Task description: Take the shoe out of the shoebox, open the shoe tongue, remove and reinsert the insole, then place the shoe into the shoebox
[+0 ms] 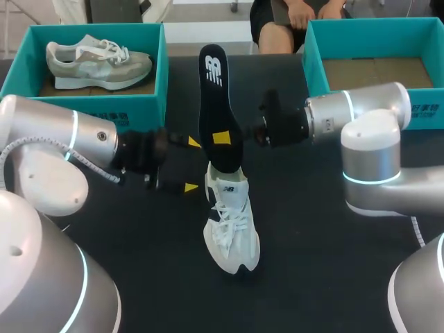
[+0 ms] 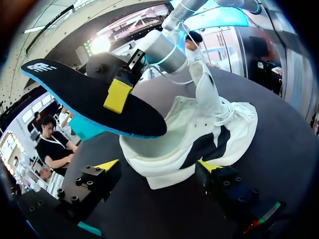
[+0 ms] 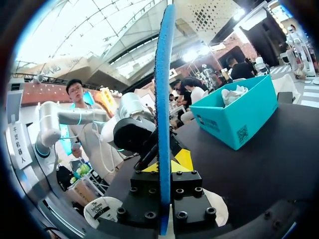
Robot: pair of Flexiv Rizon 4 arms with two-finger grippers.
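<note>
— At mid-table, what's there?
— White shoe (image 1: pixel 232 232), toe toward the robot, on the black table (image 1: pixel 333 277). The black insole (image 1: pixel 215 97) is held above its heel end.
— Who has it?
— Right gripper (image 1: pixel 223 137), clamped on the insole from both sides.
— And the left gripper (image 1: pixel 193 165)?
— Fingers apart, beside the heel; touching or not, I can't tell.
— Boxes?
— Teal, at the far edge: left box (image 1: pixel 162 66) with a grey shoe (image 1: pixel 97 59), right box (image 1: pixel 313 66).
</note>
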